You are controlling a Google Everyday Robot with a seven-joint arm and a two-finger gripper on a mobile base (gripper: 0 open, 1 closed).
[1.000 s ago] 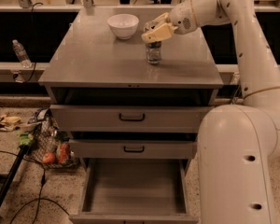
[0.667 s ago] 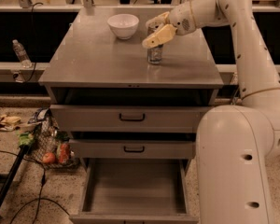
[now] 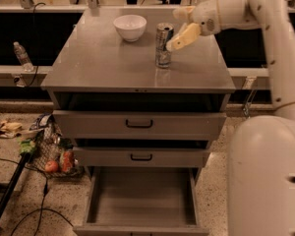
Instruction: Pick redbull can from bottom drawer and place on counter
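Observation:
The redbull can [image 3: 163, 45] stands upright on the counter [image 3: 103, 63], a little right of its middle. My gripper [image 3: 176, 28] is just to the right of the can, open, with pale fingers [image 3: 186, 35] spread apart. The lower fingertip is close by the can's right side and nothing is held. The bottom drawer [image 3: 142, 198] is pulled out below, and its grey floor shows nothing on it.
A white bowl [image 3: 130, 27] sits on the counter behind and left of the can. A clear plastic bottle [image 3: 22, 55] stands on the left ledge. Litter and a wire basket [image 3: 51, 154] lie on the floor at left. My white arm [image 3: 265, 176] fills the right.
The gripper, which sat over the can's top, has opened and drawn off to the right. The can stays standing on the counter.

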